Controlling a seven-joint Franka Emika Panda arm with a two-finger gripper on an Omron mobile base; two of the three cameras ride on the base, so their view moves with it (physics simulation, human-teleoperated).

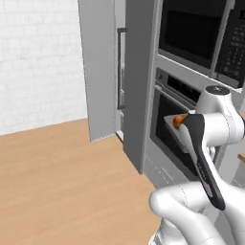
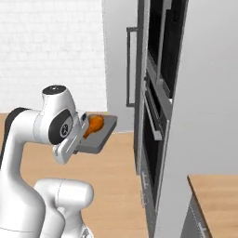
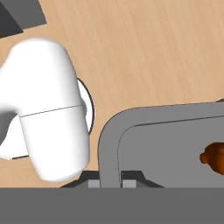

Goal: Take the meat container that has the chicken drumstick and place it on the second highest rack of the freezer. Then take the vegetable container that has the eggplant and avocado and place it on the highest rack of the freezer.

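In the left base view the arm's own links hide most of the meat container (image 1: 170, 120), leaving one pale corner and a sliver of the chicken drumstick (image 1: 178, 120). In the hand view the drumstick (image 3: 214, 158) is cut off at the right edge. The gripper (image 3: 110, 183) is clamped narrow on the container's (image 3: 109, 148) rim, one fingertip (image 3: 92, 183) either side of the wall. From the right base view, the container (image 2: 100, 135) hangs tilted in the air, drumstick (image 2: 94, 124) inside, near the freezer (image 2: 122, 60), whose door stands wide open, its interior hidden

Freezer (image 1: 103, 72) door wide open.
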